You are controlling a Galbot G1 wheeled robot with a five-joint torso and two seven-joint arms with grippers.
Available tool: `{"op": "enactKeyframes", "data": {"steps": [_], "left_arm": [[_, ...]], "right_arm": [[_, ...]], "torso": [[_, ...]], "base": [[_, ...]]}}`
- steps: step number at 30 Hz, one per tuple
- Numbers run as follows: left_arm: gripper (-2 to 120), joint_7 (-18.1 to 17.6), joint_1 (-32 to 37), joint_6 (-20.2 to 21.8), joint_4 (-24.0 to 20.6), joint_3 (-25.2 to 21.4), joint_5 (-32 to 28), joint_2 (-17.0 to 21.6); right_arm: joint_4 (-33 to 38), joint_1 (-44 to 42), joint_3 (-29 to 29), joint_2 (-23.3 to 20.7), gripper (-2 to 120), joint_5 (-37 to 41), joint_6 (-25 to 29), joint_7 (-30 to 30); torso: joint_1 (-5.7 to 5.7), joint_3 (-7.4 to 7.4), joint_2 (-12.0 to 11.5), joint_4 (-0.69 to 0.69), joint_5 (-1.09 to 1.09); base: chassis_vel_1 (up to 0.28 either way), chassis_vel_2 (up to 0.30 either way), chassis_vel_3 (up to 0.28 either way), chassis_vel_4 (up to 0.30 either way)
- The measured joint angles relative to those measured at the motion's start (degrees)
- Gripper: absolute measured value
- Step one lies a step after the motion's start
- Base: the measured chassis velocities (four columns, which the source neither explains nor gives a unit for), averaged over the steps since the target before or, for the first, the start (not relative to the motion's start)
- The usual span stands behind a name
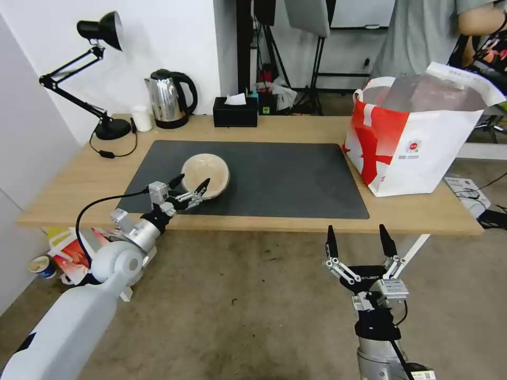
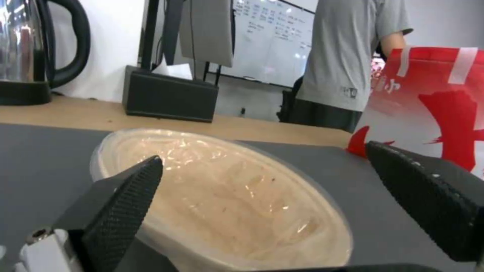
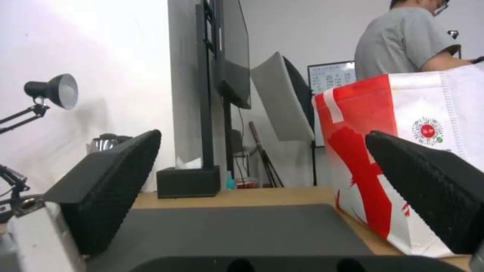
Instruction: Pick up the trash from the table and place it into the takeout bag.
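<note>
Item: round beige lidded takeout bowl (image 1: 206, 174), shallow, with a clear crinkled film lid (image 2: 222, 196) that catches the light; pale contents beneath. It sits on the dark grey mat (image 1: 285, 179), toward the mat's left half, on the light-wood counter (image 1: 79, 184).

Item: takeout bag (image 1: 417, 142), boxy, white with bold red patches and a small round red logo (image 1: 413, 146), silvery lining visible at its open mouth, white loop handle (image 1: 359, 95) at the left rim. It stands upright at the counter's right end, just off the mat's right edge, well apart from the bowl.

Left gripper (image 1: 189, 188): the arm reaches up from the lower left over the counter's front edge, the gripper level with the bowl's near side. Its black fingers (image 2: 126, 196) are spread apart, one either side of the bowl's near rim, not clamped on it.

Right gripper (image 1: 360, 241): held in front of the counter above its top, pointing upward, fingers (image 1: 331, 243) spread wide and holding nothing.

Also on the counter, along the back: steel kettle (image 1: 168, 98), black tissue box (image 1: 235, 112), black desk lamp (image 1: 100, 31).
</note>
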Motion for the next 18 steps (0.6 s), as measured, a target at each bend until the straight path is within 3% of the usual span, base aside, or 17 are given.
{"op": "enactKeyframes", "data": {"steps": [18], "left_arm": [[99,1.07,-1.83,-0.13,2.97,1.13,0.24,-1.92]], "right_arm": [[0.0,0.0,0.0,0.0,100,0.0,0.0,0.0]], "torso": [[0.0,0.0,0.0,0.0,0.0]], "base": [[0.0,0.0,0.0,0.0]]}}
